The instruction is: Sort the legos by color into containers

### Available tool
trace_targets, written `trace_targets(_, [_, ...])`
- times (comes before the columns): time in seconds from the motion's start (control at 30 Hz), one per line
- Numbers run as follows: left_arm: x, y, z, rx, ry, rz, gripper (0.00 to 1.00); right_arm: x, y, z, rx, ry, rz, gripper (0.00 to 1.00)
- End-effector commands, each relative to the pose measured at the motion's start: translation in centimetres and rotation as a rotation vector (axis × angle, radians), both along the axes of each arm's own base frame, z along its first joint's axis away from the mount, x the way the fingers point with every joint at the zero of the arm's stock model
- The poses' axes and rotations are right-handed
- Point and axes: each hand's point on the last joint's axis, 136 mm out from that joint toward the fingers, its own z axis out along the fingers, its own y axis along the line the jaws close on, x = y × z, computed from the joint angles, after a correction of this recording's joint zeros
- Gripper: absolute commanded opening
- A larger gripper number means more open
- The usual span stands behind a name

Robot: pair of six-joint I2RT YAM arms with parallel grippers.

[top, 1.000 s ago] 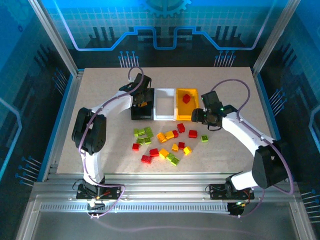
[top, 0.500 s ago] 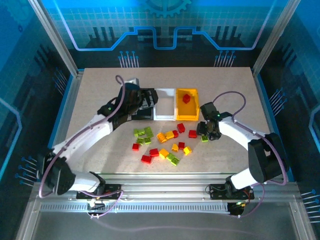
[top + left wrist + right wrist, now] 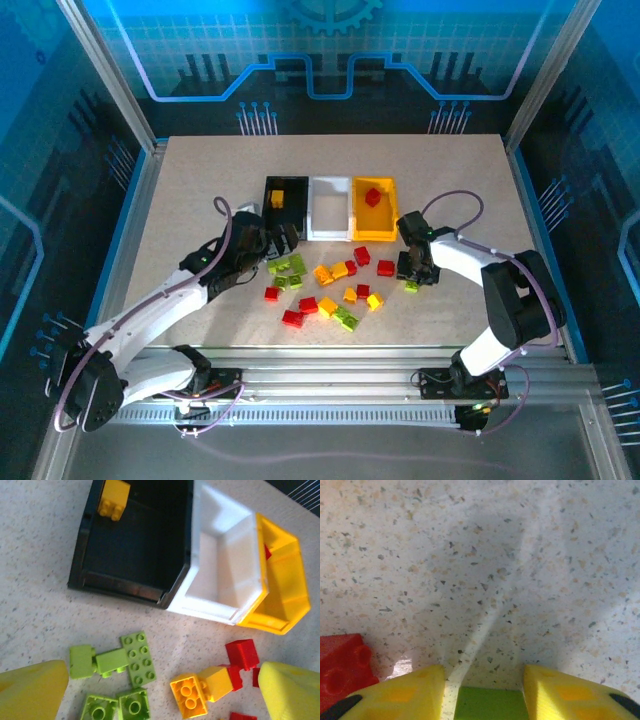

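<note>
lime green plastic sat between the yellow fingers of the right gripper: one lime green brick at the right end of the scatter. one side of it touched a finger and a thin pale strip showed by the other, so it could not be told whether the jaws had clamped it. a red brick lay just beside it. a second earlier this gripper had been up by the near right corner of the yellow-orange bin; it had since come down to the speckled table. the left gripper, a second before over the black bin, had drawn back toward the near edge. it hung by a cluster of green bricks, its fingers spread wide apart. a yellow brick lay in a far corner of the black bin and a second red brick in the yellow-orange bin. the white bin stood between the two, touching both. the loose legos lay scattered in front of the bins.
</note>
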Motion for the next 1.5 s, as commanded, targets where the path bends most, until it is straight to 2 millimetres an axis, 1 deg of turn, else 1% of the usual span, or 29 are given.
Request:
trace_targets(0.0, [-0.7, 0.3, -0.8, -0.015, 0.025, 0.02, 0.99, -0.1, -0.1, 0.2, 0.012, 0.008, -0.011, 0.38])
trace_targets(0.1, [-1.2, 0.8, -1.7, 0.009, 0.046, 0.03, 0.99, -0.1, 0.0, 1.3, 0.026, -0.012, -0.006, 0.33])
trace_targets(0.2, [-1.7, 1.2, -2.0, 0.016, 0.046, 0.032, 0.99, 0.0, 0.2, 3.0, 0.034, -0.047, 0.01, 0.27])
trace_targets(0.27, [-1.9, 1.4, -2.1, 0.018, 0.043, 0.036, 0.99, -0.2, 0.3, 4.2, 0.035, -0.069, 0.02, 0.26])
trace_targets(0.3, [-2.0, 1.6, -2.1, 0.018, 0.039, 0.036, 0.99, -0.1, 0.5, 5.1, 0.04, -0.086, 0.031, 0.26])
trace_targets(0.33, [-2.1, 1.6, -2.1, 0.019, 0.036, 0.034, 0.99, 0.5, 1.0, 6.4, 0.048, -0.118, 0.043, 0.26])
trace_targets(0.37, [-2.3, 1.7, -2.3, 0.022, 0.039, 0.035, 0.99, 0.7, 1.3, 7.2, 0.053, -0.137, 0.058, 0.26])
trace_targets(0.47, [-2.6, 1.9, -2.9, 0.033, 0.052, 0.029, 0.99, 2.4, 3.6, 10.1, 0.081, -0.197, 0.124, 0.26])
trace_targets(0.53, [-3.0, 2.0, -3.7, 0.04, 0.074, 0.024, 0.99, 4.2, 6.2, 12.0, 0.089, -0.242, 0.19, 0.26])
trace_targets(0.6, [-3.3, 2.0, -4.5, 0.041, 0.098, 0.026, 0.99, 6.2, 8.6, 13.1, 0.095, -0.267, 0.233, 0.26])
trace_targets(0.7, [-3.9, 2.1, -5.3, 0.04, 0.123, 0.02, 0.99, 9.5, 12.0, 13.6, 0.11, -0.296, 0.276, 0.27])
trace_targets(0.8, [-4.5, 2.2, -5.8, 0.038, 0.141, 0.01, 0.99, 12.8, 14.7, 13.5, 0.111, -0.314, 0.302, 0.27])
trace_targets(0.9, [-5.0, 2.2, -6.3, 0.039, 0.159, -0.001, 0.99, 15.6, 16.6, 12.6, 0.107, -0.314, 0.311, 0.28])
trace_targets(1.0, [-5.3, 2.1, -6.7, 0.033, 0.175, -0.009, 0.99, 17.6, 17.5, 11.4, 0.081, -0.295, 0.308, 0.28])
trace_targets(1.07, [-5.5, 2.0, -6.9, 0.03, 0.18, -0.015, 0.99, 18.4, 17.9, 10.8, 0.074, -0.286, 0.307, 0.3])
trace_targets(1.13, [-5.6, 2.0, -7.1, 0.027, 0.184, -0.014, 0.99, 19.0, 18.2, 10.3, 0.07, -0.278, 0.305, 0.33])
trace_targets(1.23, [-5.6, 1.9, -7.2, 0.023, 0.186, -0.021, 0.99, 19.5, 18.7, 10.6, 0.083, -0.284, 0.308, 0.46])
trace_targets(1.3, [-5.6, 1.8, -7.2, 0.021, 0.187, -0.024, 0.99, 19.7, 18.9, 11.7, 0.097, -0.306, 0.31, 0.55])
trace_targets(1.33, [-5.5, 1.7, -7.1, 0.019, 0.185, -0.027, 0.99, 19.7, 18.9, 12.3, 0.1, -0.317, 0.311, 0.57])
trace_targets(1.4, [-5.4, 1.6, -6.9, 0.017, 0.181, -0.032, 0.99, 19.4, 18.8, 13.9, 0.109, -0.345, 0.312, 0.6])
trace_targets(1.47, [-5.3, 1.5, -6.6, 0.015, 0.176, -0.033, 0.99, 18.5, 18.4, 15.4, 0.12, -0.368, 0.312, 0.61])
